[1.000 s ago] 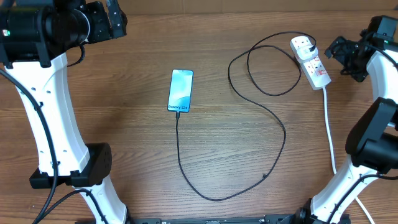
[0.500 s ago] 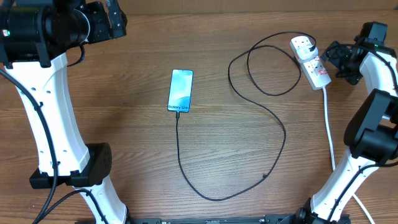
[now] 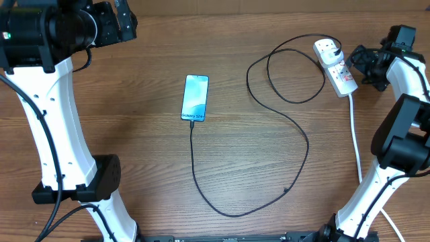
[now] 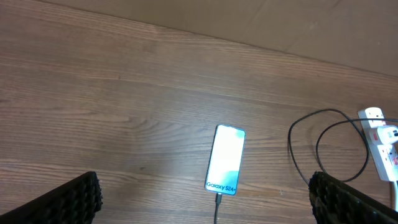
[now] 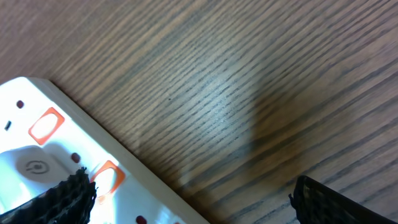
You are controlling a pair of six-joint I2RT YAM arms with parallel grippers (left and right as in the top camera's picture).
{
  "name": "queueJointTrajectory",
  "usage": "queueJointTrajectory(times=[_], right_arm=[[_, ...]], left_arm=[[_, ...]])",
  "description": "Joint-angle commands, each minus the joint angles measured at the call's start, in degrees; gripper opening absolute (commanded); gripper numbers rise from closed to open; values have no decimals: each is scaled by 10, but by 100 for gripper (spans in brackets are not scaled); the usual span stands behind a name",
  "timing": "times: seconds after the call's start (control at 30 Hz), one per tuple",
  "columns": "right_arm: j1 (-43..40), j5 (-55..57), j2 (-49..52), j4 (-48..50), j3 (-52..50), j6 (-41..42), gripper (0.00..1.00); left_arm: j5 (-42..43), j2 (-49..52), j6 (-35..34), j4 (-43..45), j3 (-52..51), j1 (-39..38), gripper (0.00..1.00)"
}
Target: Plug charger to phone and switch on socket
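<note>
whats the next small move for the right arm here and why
Probably lower the right gripper, which hangs open right beside the socket, so one finger presses a red switch. The cable already looks plugged into the phone, and its other end sits in the socket, so only switching on seems left.

Bare counter [image 3: 134, 168] stretches from 7 to 12 o'clock of the phone [image 3: 195, 98], with open passage for a pincer. The charger [image 3: 306, 144] leaves the phone at 6 o'clock, sweeps low, then climbs in loops to the socket [image 3: 334, 66] at the counter's 2 o'clock, fencing off the middle right. A white cord [image 3: 356, 141] runs from the socket toward 5 o'clock. The right pincer [image 3: 363, 64], jaws wide, crowds the socket's 3 o'clock side.
</note>
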Motion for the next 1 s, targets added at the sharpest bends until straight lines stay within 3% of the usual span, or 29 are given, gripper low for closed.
queueJointTrajectory(times=[0.0, 0.97], right_arm=[[0, 2, 15, 4, 7, -5, 100], [0, -29, 15, 4, 2, -35, 100]], left_arm=[[-8, -6, -10, -1, 0, -4, 100], [-8, -6, -10, -1, 0, -4, 100]])
